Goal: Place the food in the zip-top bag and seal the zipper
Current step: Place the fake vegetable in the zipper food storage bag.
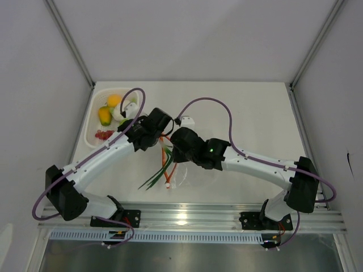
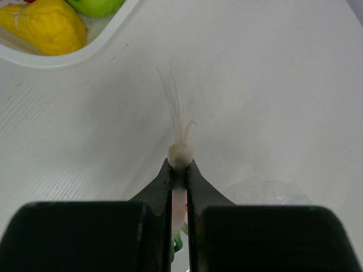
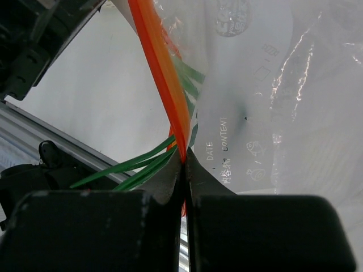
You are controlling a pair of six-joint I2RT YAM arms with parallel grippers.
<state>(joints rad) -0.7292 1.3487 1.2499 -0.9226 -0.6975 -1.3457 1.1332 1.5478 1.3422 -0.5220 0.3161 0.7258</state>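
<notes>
TWO ARMS, ONE BAG: Both arms reach in from the near edge of the tabletop (image 1: pixel 255 113) and meet near its middle, elbows bent outward and wrists close together. The left fingers (image 2: pixel 167 177) are clamped tight on the white, rooted end of the green stalks (image 1: pixel 156 177), whose leaves trail back toward the near edge. The right fingers (image 3: pixel 173 173) are pinched shut on the orange-red zipper strip (image 3: pixel 164 85) at the mouth of the clear bag (image 3: pixel 283 90). The crinkled film of the bag fills the right half of the right wrist view, and green leaves cross just beside the strip; whether they lie inside the bag cannot be told. At the far left a white basket (image 2: pixel 68 58) holds an orange ball (image 1: pixel 114 100), a yellow-orange fruit (image 1: pixel 104 115), a white cauliflower (image 1: pixel 120 110), a green apple (image 2: pixel 96 5) and small red pieces (image 1: pixel 104 135).
</notes>
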